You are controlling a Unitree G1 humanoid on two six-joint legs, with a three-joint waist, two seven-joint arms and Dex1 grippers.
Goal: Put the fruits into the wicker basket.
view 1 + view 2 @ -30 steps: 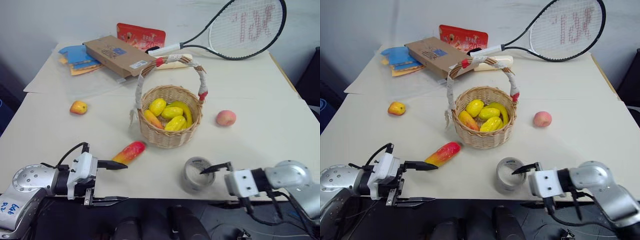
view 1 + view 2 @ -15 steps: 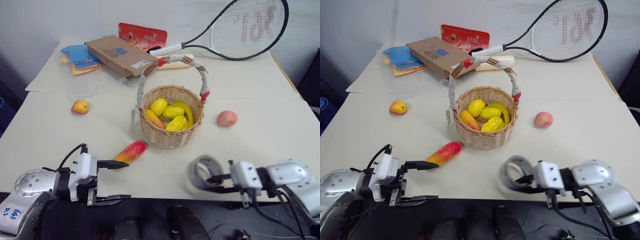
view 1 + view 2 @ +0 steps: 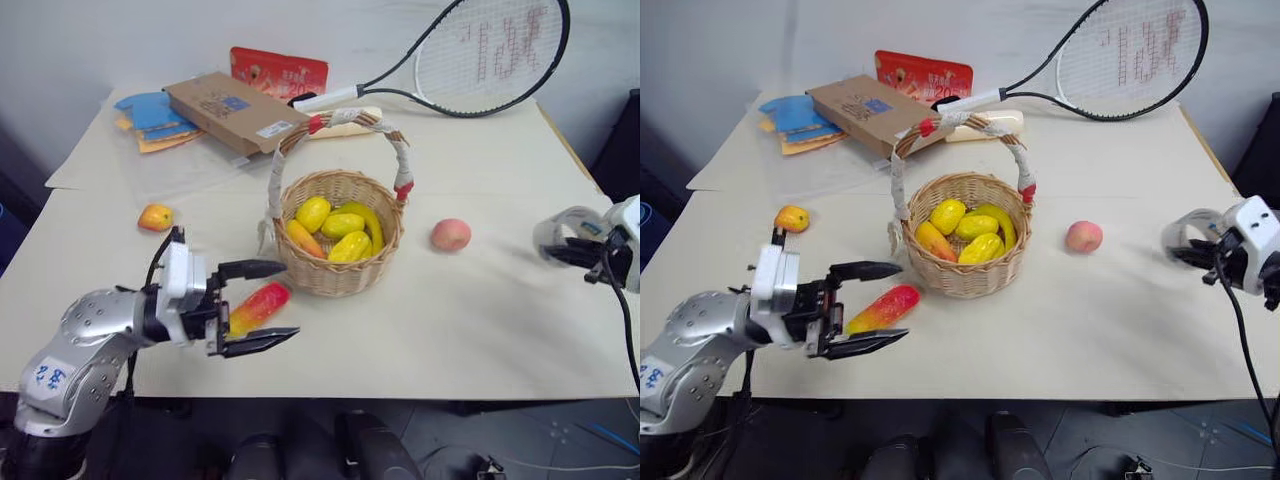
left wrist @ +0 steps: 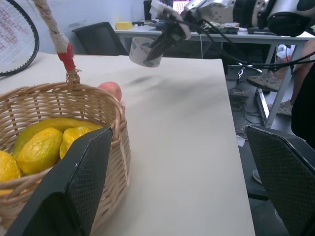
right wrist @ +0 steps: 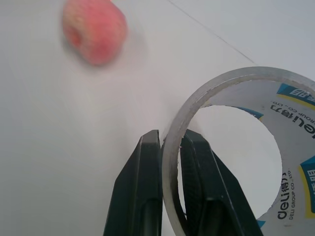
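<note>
Two-arm clearing and picking stage. The right gripper (image 5: 170, 147) pinches the wall of the grey tape roll (image 5: 231, 147) between its two black fingers, one finger inside the ring and one outside, and holds it clear of the cream table top (image 3: 470, 320) at the robot's far right. The round pink peach (image 3: 451, 235) lies on the table to the left of this gripper, apart from it, between it and the round light-tan woven wicker basket (image 3: 340, 275). The roll is not a fruit; it is best set down well away from the peach and the basket, and lowered flat before the fingers part, so that it cannot roll back among the fruits.

The left gripper (image 3: 262, 304) has its fingers spread wide, one above the other, pointing toward the basket. The long red-to-yellow mango (image 3: 257, 306) lies between and just behind the spread fingers in the head views; whether it touches them cannot be told. The basket wall stands just beyond the fingertips, with several yellow lemon-like fruits (image 3: 335, 228) already inside. A sound grasp would probably take the mango across its narrow width, near its middle, with the fingers kept short of the wicker. The lift must clear the rim and pass beside the tall arched handle wrapped in white cloth and red tape (image 3: 340, 121).

The small yellow-red apple (image 3: 155, 217) rests behind this gripper's wrist, toward the table's left edge, still to be collected.
</note>
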